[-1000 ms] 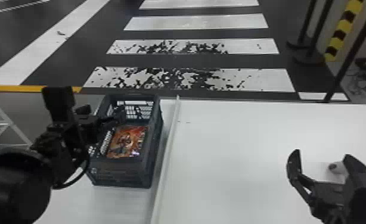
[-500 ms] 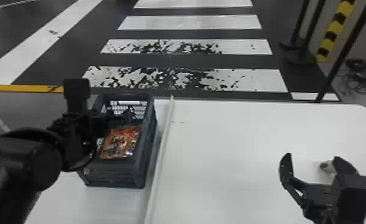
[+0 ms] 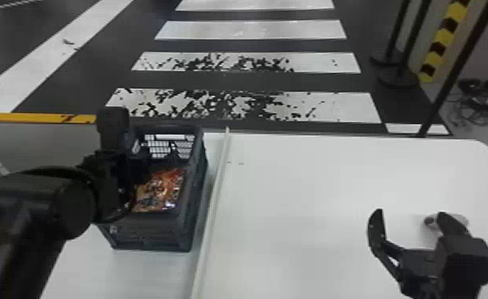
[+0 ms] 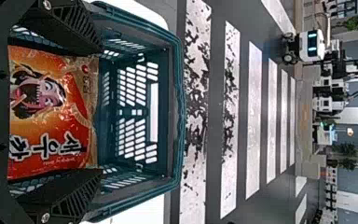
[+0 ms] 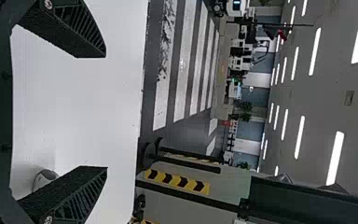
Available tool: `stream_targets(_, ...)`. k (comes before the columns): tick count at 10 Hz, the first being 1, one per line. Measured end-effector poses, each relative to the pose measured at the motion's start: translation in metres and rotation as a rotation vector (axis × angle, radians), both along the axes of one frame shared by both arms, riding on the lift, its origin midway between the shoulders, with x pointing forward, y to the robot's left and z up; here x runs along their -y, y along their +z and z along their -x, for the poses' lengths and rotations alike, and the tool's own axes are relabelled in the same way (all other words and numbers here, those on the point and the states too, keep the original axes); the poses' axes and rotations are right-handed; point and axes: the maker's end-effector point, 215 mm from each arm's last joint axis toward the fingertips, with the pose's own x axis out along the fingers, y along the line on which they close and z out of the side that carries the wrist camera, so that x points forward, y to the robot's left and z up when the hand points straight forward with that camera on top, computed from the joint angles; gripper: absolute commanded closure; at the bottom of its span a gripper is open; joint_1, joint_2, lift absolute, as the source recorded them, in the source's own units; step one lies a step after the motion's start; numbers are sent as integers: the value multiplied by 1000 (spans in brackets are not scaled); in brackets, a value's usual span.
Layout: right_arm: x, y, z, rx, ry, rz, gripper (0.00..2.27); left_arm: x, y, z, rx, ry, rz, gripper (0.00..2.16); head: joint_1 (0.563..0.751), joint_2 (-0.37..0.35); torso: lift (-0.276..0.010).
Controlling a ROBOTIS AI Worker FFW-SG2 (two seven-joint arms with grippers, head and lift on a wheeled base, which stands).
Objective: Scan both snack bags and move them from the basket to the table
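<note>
Shifted since the earlier frame, the left arm [image 3: 40,202] has come farther in over the near side of the basket [image 3: 148,234] in the head view, while the snack bag [image 3: 161,191] stays inside and the right gripper [image 3: 410,216] keeps its place over the table [image 3: 314,199]. Its fingers are spread, near a small grey-and-white object [image 3: 431,222], possibly the scanner, though that's hard to make out. A swing of the left arm that clips the basket wall could drag the basket along the table. From the left wrist view, the left gripper [image 4: 100,109] has its fingers apart, one at each side of the bag, with the print facing the camera. Closing too high might catch only loose wrapper, which could slip out on the lift; closing too wide could snag the basket's sides, since they sit close by. As for the right wrist view, that gripper's fingers stand apart with nothing between them, and a careless sideways move could knock the small object along the tabletop.
</note>
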Motion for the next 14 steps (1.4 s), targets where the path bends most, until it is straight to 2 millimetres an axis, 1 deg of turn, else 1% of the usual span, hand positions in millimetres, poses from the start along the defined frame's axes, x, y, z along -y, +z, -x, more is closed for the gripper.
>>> stream_targets(3,-4,-5,1,-2,7,-3,60,-2,-20,2,-72,16,-2,83,695,91,-98)
stream_targets(7,-8,-3,1,7,19,-5,60,-14,-46,12,-156,44,-6,93,695,106,-98)
stream_targets(9,-10,-3,2,8,25,-4,60,-18,-53,14,-188,50,-8,248,695,116,-98)
stream_targets(12,-10,-2,2,10,34,4,60,-20,-61,16,-213,57,-6,238,695,120,-98)
stream_targets(14,-9,-1,2,12,28,11,60,-17,-76,21,-273,53,-8,238,695,116,-98)
